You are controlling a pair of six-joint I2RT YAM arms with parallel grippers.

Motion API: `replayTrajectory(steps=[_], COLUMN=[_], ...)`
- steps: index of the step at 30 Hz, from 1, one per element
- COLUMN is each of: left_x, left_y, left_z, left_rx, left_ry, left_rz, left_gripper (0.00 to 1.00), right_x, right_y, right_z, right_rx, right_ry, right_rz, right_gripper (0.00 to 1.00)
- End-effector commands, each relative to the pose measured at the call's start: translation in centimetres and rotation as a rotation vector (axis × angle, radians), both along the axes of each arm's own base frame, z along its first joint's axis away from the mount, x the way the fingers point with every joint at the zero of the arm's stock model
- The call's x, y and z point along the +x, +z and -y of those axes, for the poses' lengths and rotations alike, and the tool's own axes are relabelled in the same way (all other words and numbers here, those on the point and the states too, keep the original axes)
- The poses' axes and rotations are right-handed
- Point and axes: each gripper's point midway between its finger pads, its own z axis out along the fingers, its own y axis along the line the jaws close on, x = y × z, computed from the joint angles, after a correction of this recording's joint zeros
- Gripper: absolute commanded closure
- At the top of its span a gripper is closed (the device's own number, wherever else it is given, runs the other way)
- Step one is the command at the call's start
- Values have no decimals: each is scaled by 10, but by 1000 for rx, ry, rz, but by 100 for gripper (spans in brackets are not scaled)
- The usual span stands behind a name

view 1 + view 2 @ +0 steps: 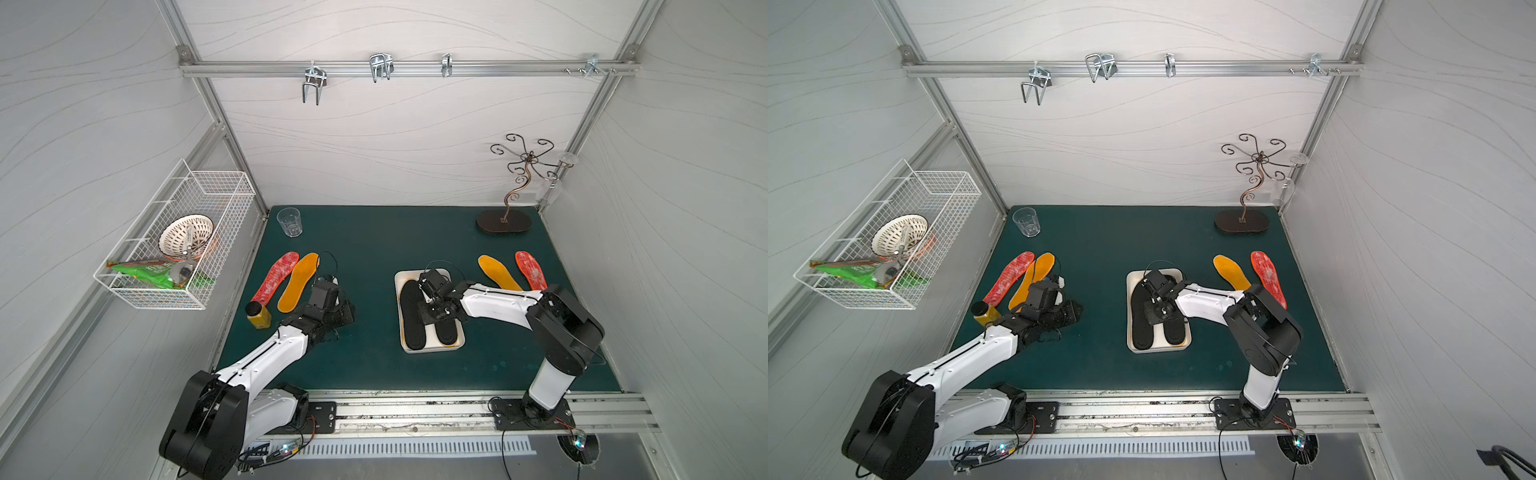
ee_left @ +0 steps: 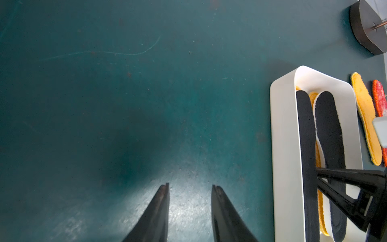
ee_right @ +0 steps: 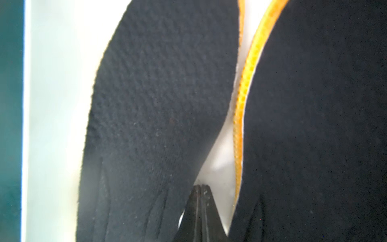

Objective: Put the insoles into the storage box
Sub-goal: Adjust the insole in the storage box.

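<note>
The right hand (image 3: 200, 187), shut empty between the black insoles (image 1: 409, 320) in the storage box (image 1: 432, 349), could snag one out on lifting (left hand (image 2: 189, 186) half-open, holding nothing).

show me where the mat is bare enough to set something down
Bare: the back strip between glass and stand; the lane between left gripper and box; the front strip before the box. Crowded: left insoles with the bottle, right insoles beside the right arm, the box itself.
</note>
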Motion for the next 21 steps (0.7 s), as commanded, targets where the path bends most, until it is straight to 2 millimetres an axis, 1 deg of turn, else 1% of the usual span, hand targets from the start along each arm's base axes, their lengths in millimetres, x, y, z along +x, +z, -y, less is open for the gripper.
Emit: replayTrajectory(steps=[1, 7, 13, 21], left_x=[10, 12, 12, 13], left_y=[15, 18, 18, 20], left_z=[0, -3, -5, -7], left_rx=[0, 15, 27, 37], left_ry=[6, 17, 20, 28], left_rz=[42, 49, 50, 48], left_gripper=[62, 62, 62, 62], right_x=[-4, 0, -1, -6], right_y=[-19, -21, -19, -29], right_z=[-7, -16, -26, -45], right_rx=[-11, 3, 61, 132], right_ry=[7, -17, -69, -145], right_rz=[-35, -52, -95, -202], right_gripper=[100, 100, 100, 100])
